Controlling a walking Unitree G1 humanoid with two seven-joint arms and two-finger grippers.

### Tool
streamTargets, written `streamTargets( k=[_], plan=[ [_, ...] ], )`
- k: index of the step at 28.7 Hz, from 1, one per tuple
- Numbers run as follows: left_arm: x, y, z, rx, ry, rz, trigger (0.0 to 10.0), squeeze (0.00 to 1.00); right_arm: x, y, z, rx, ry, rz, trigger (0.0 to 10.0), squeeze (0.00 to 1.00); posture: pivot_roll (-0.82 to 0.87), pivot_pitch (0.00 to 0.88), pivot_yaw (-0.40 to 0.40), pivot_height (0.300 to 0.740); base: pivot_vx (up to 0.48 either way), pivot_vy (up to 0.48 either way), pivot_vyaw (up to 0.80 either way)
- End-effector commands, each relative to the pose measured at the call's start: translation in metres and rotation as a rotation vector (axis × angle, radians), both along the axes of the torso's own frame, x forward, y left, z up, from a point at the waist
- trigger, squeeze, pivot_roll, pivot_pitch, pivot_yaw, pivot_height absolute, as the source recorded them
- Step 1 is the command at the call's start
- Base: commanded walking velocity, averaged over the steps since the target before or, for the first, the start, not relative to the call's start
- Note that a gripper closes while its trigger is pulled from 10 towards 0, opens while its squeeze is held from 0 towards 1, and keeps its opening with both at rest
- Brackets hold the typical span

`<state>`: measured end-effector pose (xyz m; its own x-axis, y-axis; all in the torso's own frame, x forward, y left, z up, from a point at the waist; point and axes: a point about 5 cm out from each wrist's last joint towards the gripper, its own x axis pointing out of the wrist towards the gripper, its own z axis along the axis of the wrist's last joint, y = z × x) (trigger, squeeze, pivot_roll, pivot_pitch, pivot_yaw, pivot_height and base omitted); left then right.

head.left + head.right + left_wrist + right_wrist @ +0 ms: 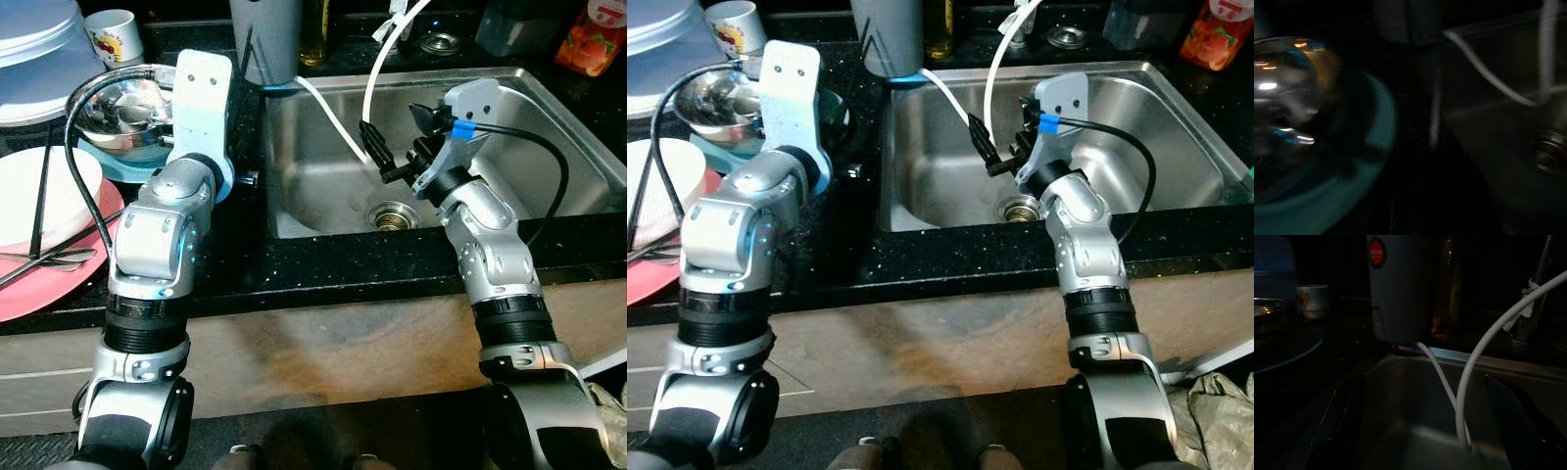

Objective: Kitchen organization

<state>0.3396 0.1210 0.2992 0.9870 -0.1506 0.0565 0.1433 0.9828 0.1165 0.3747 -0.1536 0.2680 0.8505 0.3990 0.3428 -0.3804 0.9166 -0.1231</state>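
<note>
My right gripper hangs over the steel sink, above the drain. Its two black fingers stand wide apart with nothing between them, so it is open. One white hose loops down into the basin and back up beside it. My left arm's white wrist plate reaches over the black counter to a shiny steel bowl that rests on a teal plate. The plate hides the left gripper in the eye views, and its wrist view is dark and blurred.
A grey canister and a bottle stand behind the sink's left corner. A mug sits at the back left. A white plate and a pink plate with chopsticks and a spoon lie at far left. An orange packet is at the back right.
</note>
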Motion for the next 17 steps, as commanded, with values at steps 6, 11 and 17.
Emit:
streamTargets(
  k=[6, 11, 17],
  plan=[
    [-0.013, -0.029, -0.009, 0.053, -0.041, -0.287, 0.0, 0.00, 0.001, -0.004, 0.001, 0.011, -0.001, -0.021, 10.0, 0.00, 0.01, 0.171, 0.010, 0.740, 0.000, 0.000, 0.00],
    [-0.010, -0.029, -0.018, 0.097, -0.021, -0.278, 0.0, 0.00, 0.000, -0.008, 0.001, 0.023, -0.001, -0.047, 10.0, 0.00, 0.01, 0.172, 0.018, 0.740, 0.000, 0.000, 0.00],
    [-0.004, -0.033, -0.031, 0.134, 0.006, -0.298, 0.0, 0.00, 0.000, -0.019, 0.001, 0.027, 0.006, -0.117, 10.0, 0.00, 0.00, 0.174, 0.025, 0.740, 0.000, 0.000, 0.00]
  ],
)
